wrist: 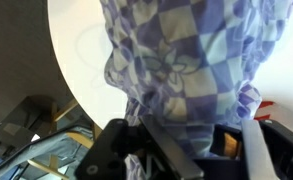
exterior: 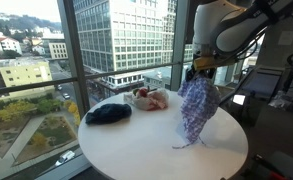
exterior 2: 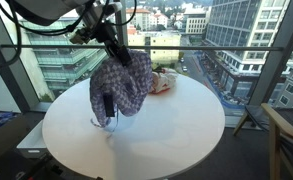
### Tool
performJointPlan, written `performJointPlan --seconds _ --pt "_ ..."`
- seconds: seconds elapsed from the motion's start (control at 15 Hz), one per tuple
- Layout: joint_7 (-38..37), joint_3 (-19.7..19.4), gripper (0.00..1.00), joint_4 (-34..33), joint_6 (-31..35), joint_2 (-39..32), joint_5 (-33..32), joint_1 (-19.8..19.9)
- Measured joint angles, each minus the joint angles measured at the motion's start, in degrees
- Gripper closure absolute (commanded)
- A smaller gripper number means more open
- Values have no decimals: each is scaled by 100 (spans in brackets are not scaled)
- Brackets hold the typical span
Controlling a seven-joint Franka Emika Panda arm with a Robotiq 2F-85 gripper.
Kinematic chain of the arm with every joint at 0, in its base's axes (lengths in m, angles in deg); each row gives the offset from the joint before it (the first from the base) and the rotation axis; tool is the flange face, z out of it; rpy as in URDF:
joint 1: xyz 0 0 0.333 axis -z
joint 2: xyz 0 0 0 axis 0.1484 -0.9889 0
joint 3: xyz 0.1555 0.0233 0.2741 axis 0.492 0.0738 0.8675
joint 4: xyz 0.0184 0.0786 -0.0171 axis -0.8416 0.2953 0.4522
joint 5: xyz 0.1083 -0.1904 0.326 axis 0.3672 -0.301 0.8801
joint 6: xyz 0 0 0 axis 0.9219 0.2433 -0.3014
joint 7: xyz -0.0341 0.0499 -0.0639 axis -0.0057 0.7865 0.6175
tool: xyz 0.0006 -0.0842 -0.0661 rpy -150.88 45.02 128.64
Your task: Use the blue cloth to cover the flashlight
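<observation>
We see the blue checked cloth [exterior: 196, 108] gripped at its top by the clenched gripper [exterior: 197, 74], hanging down to the round white table [exterior: 136, 152], with a dark bundle [exterior: 108, 113] and a red-and-white object [exterior: 151, 98] near the table's window-side edge.

White arm [exterior: 224, 25] sits at upper right of frame in an exterior view, wrist bent down. The hand [exterior: 197, 70] points downward, fingers clamped on the blue cloth [exterior: 194, 108]. Wrist view: hand [wrist: 176, 150] at bottom center.
</observation>
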Motion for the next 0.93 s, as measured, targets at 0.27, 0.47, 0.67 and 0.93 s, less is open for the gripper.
performJointPlan --seconds 0.27,0.47,0.67,0.93 --pt "-282 604 97 71 -53 579 -388 134" --pt "-386 951 96 170 -58 1053 -510 149" --pt "-414 1176 95 274 -63 1470 -521 154" --pt "-414 1215 96 389 -37 1620 -521 277"
